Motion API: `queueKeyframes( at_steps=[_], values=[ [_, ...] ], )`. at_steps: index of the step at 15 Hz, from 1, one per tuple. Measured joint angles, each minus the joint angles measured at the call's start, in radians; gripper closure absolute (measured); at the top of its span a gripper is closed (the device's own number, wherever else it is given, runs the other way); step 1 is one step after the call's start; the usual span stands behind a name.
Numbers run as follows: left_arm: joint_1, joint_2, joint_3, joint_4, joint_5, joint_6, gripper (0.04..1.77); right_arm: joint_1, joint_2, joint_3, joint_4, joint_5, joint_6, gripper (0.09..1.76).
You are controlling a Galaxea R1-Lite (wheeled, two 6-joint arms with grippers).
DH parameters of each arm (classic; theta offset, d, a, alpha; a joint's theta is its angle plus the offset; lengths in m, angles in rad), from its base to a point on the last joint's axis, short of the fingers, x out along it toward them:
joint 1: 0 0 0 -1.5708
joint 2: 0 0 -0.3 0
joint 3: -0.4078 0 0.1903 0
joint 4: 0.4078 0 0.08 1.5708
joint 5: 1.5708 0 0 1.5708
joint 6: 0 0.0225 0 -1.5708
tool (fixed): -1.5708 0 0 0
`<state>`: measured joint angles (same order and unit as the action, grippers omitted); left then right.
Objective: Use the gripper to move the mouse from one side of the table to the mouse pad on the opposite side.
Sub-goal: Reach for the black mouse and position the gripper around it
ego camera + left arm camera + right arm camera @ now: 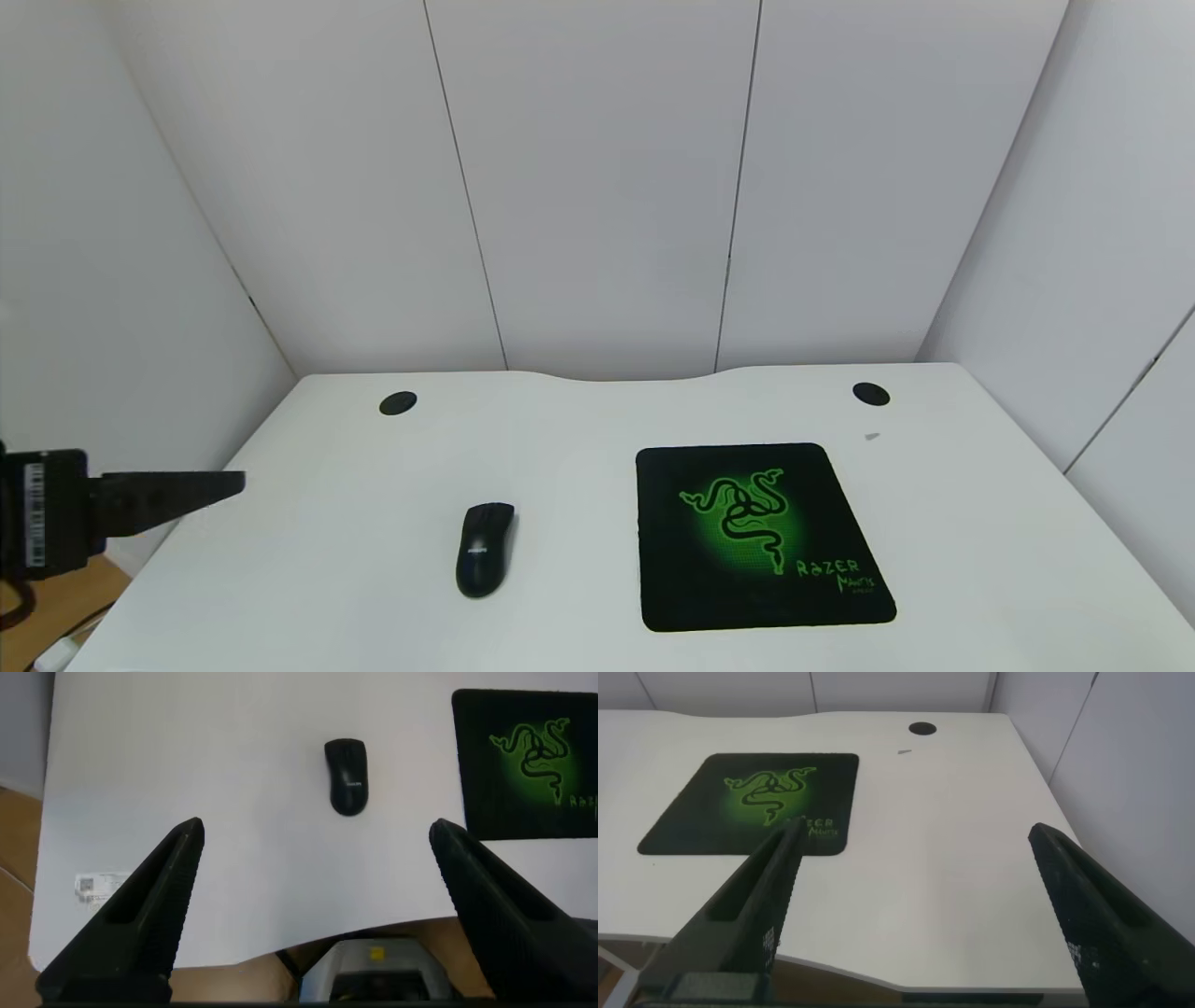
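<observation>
The black mouse (485,548) lies on the white table (373,523), left of centre; it also shows in the left wrist view (347,776). The black mouse pad (758,537) with the green snake emblem lies to its right, apart from it, and shows in the left wrist view (528,762) and the right wrist view (752,803). My left gripper (233,483) hangs open and empty over the table's left edge, well left of the mouse (316,835). My right gripper (915,840) is open and empty, over the table's front edge to the right of the pad; it is out of the head view.
Two round black cable holes sit near the curved back edge, one at the left (398,403) and one at the right (870,394). A small grey mark (872,436) lies right of the pad's back right corner. White walls close in the back and both sides.
</observation>
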<state>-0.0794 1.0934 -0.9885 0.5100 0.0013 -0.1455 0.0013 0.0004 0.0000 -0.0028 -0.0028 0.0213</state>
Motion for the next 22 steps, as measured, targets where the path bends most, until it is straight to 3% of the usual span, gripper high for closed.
queueKeyframes(
  at_steps=[7, 15, 18, 22],
  values=[
    [-0.103, 0.315, -0.124, 0.074, 0.044, -0.138, 0.09, 0.0, 0.0, 0.0, 0.0, 0.0, -0.001, 0.14],
    [-0.172, 0.602, -0.182, 0.057, 0.047, -0.177, 0.09, 0.0, 0.0, 0.0, 0.0, 0.0, -0.001, 0.14],
    [-0.179, 0.674, -0.187, 0.012, 0.051, -0.186, 0.09, 0.0, 0.0, 0.0, 0.0, 0.0, -0.001, 0.14],
    [-0.203, 0.758, -0.173, -0.102, 0.097, -0.217, 0.09, 0.0, 0.0, 0.0, 0.0, 0.0, -0.001, 0.14]
  ],
)
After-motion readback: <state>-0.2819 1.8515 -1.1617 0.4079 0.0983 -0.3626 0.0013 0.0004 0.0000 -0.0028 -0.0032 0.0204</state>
